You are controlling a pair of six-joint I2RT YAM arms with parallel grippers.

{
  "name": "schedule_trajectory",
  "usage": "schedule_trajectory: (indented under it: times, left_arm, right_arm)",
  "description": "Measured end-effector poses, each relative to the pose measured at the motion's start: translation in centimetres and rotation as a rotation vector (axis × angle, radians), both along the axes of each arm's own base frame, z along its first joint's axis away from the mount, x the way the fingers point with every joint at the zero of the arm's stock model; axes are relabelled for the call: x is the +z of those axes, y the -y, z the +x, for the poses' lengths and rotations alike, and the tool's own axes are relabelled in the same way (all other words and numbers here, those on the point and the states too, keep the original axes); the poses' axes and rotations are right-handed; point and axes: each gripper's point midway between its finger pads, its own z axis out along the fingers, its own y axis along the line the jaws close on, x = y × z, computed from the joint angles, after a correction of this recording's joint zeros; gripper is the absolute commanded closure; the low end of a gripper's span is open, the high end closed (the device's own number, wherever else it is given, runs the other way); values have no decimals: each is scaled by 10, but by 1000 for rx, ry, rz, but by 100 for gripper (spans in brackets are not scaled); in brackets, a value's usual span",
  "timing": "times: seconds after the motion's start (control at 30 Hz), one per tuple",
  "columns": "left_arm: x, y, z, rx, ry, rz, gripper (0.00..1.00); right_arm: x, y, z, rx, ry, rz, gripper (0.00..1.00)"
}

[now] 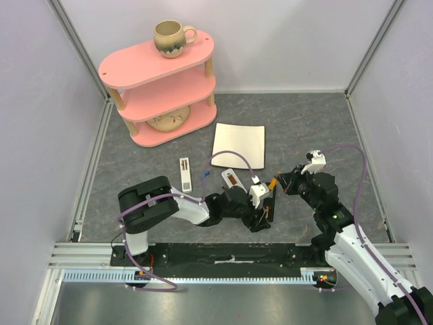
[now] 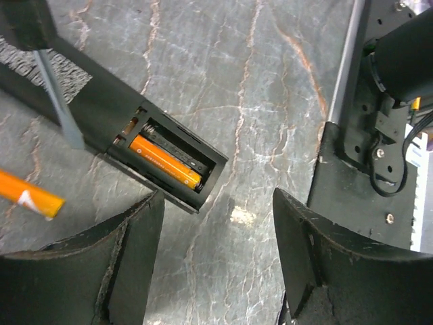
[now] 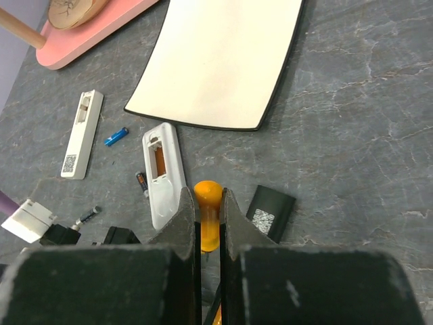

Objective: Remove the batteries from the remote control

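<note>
One orange battery [image 2: 166,162] sits in the black remote's [image 2: 95,108] open bay, just beyond the left pincer [image 2: 216,237], whose fingers stand wide and touch nothing. The right pincer [image 3: 207,203] is clamped on the screwdriver [image 3: 208,189] (by its orange handle). On the worktop [image 3: 352,135], a blue battery [image 3: 116,136] lies loose between the left white remote [image 3: 82,134] and the right white remote [image 3: 162,183], with a dark battery [image 3: 142,183] beside the latter.
</note>
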Motion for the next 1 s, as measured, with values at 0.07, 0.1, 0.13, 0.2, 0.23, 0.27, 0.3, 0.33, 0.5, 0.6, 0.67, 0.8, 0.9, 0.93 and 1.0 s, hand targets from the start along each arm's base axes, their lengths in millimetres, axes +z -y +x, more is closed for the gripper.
schedule_trajectory:
  times: [0.07, 0.1, 0.13, 0.2, 0.23, 0.27, 0.3, 0.33, 0.5, 0.6, 0.67, 0.8, 0.9, 0.93, 1.0]
  left_arm:
    - [1, 4, -3, -17, -15, -13, 26]
    - [1, 6, -4, -23, -22, -18, 26]
    - [1, 8, -5, -32, -27, -24, 26]
    - [2, 9, -6, -37, -36, -33, 27]
    - [3, 8, -5, -34, -42, -37, 27]
    - [3, 6, -3, -31, -52, -43, 29]
    - [3, 4, -3, -28, -61, -50, 30]
    - [3, -1, -1, -21, -74, -59, 30]
    - [3, -26, 19, 49, -135, -73, 37]
    - [3, -32, 30, 79, -161, -77, 43]
    - [2, -35, 33, 89, -180, -75, 46]
    - [0, -34, 36, 89, -209, -76, 49]
    - [0, -29, 37, 81, -221, -80, 50]
    - [0, -28, 37, 79, -224, -82, 49]
    - [0, -25, 38, 77, -230, -84, 50]
  right_arm:
    - [1, 2, 0, -9, -1, -8, 100]
    - [1, 3, 0, -15, -2, -11, 100]
    - [1, 4, 0, -17, -3, -15, 100]
    - [1, 7, -1, -27, -4, -23, 100]
    - [0, 9, -1, -35, -8, -29, 100]
    - [0, 11, -1, -49, -9, -36, 100]
    - [-1, 15, 0, -67, -13, -46, 100]
    - [-1, 18, 0, -83, -18, -54, 100]
    - [-8, 34, 3, -166, -55, -101, 100]
    - [-17, 42, 4, -201, -87, -129, 100]
    - [-22, 47, 3, -227, -105, -147, 100]
    - [-25, 57, 3, -272, -114, -172, 100]
    - [-30, 60, 3, -286, -131, -190, 100]
    - [-32, 60, 3, -284, -140, -194, 100]
    - [-35, 58, 4, -276, -148, -194, 100]
